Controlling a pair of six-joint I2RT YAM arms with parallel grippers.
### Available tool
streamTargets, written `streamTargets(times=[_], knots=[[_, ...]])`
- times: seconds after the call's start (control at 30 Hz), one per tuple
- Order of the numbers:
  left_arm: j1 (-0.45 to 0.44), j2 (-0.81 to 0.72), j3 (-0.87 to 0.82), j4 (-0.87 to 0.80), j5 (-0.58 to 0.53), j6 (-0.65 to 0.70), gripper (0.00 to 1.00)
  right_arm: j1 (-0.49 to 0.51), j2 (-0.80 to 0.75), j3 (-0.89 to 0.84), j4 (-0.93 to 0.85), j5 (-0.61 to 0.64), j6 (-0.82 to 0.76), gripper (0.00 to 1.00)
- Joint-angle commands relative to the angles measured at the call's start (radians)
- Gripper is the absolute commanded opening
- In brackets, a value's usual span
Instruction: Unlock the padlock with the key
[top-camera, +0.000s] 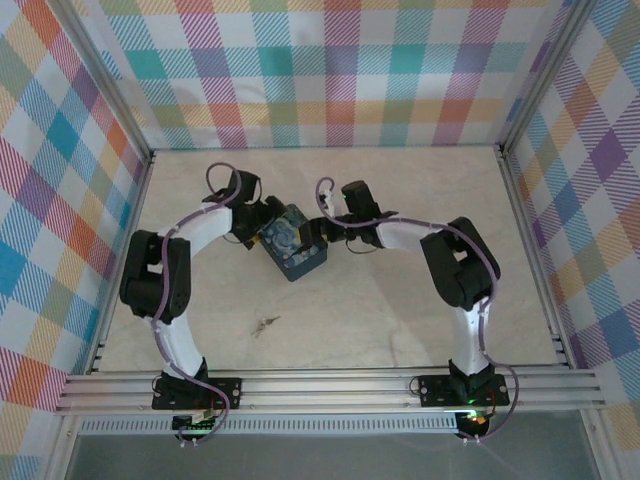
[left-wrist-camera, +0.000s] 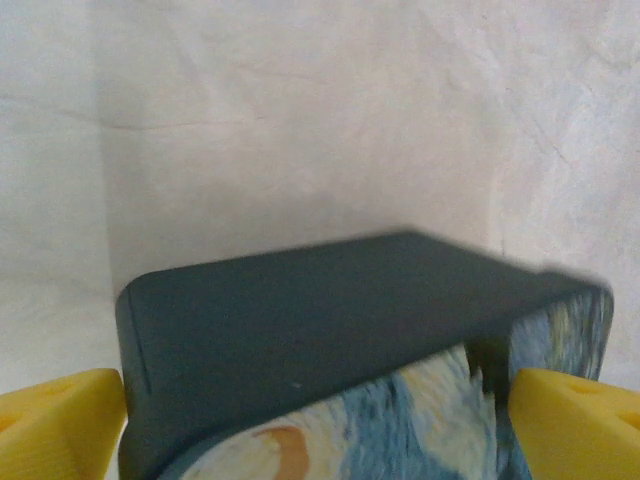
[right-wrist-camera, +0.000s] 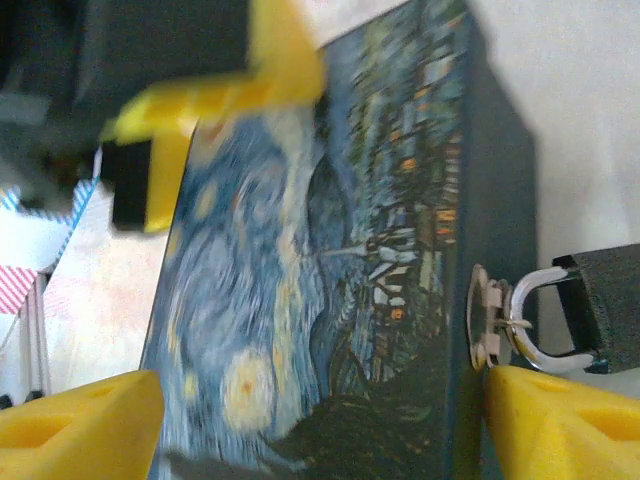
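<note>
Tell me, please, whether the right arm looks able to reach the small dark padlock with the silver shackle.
Probably yes: the padlock hangs from the blue painted box just beside the right hand, with nothing between.

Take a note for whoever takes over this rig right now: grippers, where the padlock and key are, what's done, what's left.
Left gripper: jaws wide, fingers on either side of the painted box; unclear whether they press it.
Right gripper: open, straddling the box's latch end.
Padlock: hooked through the box's hasp, looks locked.
Key: not in view, in neither gripper.
Done: nothing on the lock yet.
Left: pick up the key, insert it, turn it, free the padlock.
</note>
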Motion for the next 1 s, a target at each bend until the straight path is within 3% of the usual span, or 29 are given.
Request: streamTargets(times=[0.0,0.17,0.3,0.5,0.7,0.8,0.97], knots=[[-0.046,0.084,0.132,0.004,0.026,-0.024,0.97,0.032,-0.123,-0.126,0.038,0.013,0.057,0.82],[-0.129,0.237,0.373,-0.092,0.014,-0.022,0.97,0.106,-0.213,-0.255,0.109,0.079,0.154,0.82],[-0.172,0.324,0.510,-0.146,0.035,-0.022,0.98,0.160,-0.239,-0.242,0.106,0.092,0.187,0.83],[-0.129,0.274,0.548,-0.253,-0.016,0.073,0.97,0.141,-0.368,-0.234,-0.145,0.161,0.086,0.86],[-0.041,0.090,0.453,-0.356,-0.085,0.169,0.99,0.094,-0.484,-0.291,-0.293,0.226,0.031,0.86],[-0.019,-0.036,0.350,-0.437,-0.192,0.198,1.00,0.080,-0.506,-0.320,-0.319,0.261,0.026,0.83],[-0.020,-0.305,-0.014,-0.449,-0.238,0.138,1.00,0.079,-0.509,-0.343,-0.338,0.314,0.063,0.76]])
